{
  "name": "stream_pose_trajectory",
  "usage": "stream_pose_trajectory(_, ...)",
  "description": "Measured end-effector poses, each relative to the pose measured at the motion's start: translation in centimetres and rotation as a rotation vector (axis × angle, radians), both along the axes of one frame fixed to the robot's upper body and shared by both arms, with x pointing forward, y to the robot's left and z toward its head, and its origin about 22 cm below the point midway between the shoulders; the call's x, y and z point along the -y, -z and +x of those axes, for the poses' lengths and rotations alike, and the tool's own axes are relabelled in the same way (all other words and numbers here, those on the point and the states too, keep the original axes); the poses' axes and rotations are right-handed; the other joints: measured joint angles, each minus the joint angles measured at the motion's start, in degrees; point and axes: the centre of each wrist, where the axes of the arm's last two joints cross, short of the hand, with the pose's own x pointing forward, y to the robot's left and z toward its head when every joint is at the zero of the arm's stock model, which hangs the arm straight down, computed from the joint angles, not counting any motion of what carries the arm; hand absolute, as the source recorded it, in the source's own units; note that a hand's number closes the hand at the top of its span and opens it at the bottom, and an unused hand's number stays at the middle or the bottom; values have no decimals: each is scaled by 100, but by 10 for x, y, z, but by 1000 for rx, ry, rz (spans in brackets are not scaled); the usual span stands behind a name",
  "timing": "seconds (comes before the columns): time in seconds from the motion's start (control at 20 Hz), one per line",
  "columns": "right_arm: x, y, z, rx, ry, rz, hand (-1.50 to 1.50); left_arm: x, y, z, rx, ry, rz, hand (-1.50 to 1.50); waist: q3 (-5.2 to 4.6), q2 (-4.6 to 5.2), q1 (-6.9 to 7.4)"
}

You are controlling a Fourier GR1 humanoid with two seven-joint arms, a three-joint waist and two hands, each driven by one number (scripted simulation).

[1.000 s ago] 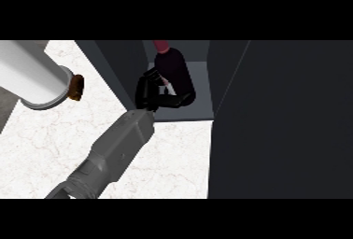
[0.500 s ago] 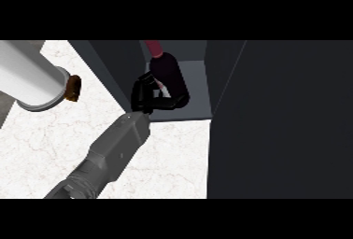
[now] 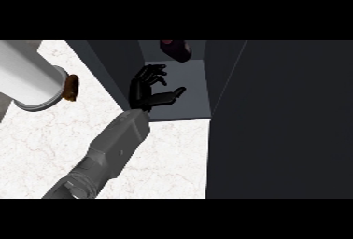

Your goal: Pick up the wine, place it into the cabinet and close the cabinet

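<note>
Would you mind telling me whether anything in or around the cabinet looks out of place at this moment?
Nothing stands out. The dark maroon wine bottle sits at the back of the grey cabinet, apart from the black hand in its opening. The cabinet door is not yet closed.

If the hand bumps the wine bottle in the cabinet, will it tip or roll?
Only part of the wine bottle shows, so this is a guess. It looks tall and narrow, so it probably tips easily. Being round, it would likely roll. The robot hand is apart from it.
</note>
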Motion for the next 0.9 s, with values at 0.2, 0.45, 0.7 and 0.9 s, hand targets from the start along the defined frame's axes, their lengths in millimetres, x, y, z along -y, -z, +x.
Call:
stream_pose_trajectory(0.2,2,4,2,1,6,3,-150,1,0,-1,58,26,-4,-150,-15,15,25)
stream_pose_trajectory(0.45,6,0,2,1,22,-9,-150,7,-2,-3,101,74,-5,-150,-33,3,115)
stream_pose_trajectory(0.7,8,2,-2,-5,34,-11,-150,14,-3,-8,115,99,3,-150,-24,-48,221)
stream_pose_trajectory(0.9,5,1,-4,-9,38,-11,-150,20,-3,-18,120,139,1,-150,-1,-113,337)
